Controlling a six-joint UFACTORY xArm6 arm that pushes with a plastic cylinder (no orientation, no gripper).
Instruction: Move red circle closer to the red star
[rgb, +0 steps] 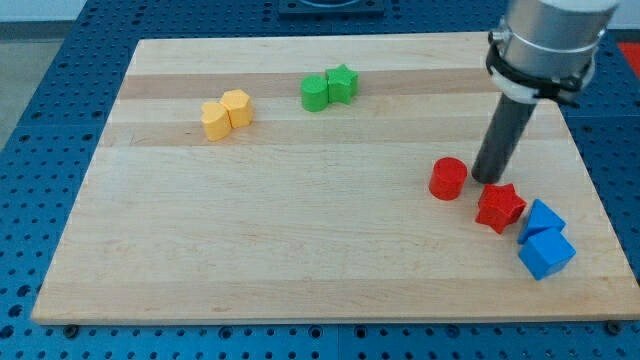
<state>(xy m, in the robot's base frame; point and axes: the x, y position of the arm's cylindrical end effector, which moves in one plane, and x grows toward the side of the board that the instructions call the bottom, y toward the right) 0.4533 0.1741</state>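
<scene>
The red circle (448, 178) lies on the wooden board at the view's right. The red star (499, 207) lies just to its lower right, a small gap apart. My tip (489, 178) rests on the board just right of the red circle and just above the red star, close to both. The dark rod rises from it to the arm's grey body at the view's top right.
Two blue blocks (545, 240) sit a small gap from the red star's lower right, near the board's right edge (590, 200). A green circle and green star (329, 88) sit together at top centre. Two yellow blocks (226, 113) sit at top left.
</scene>
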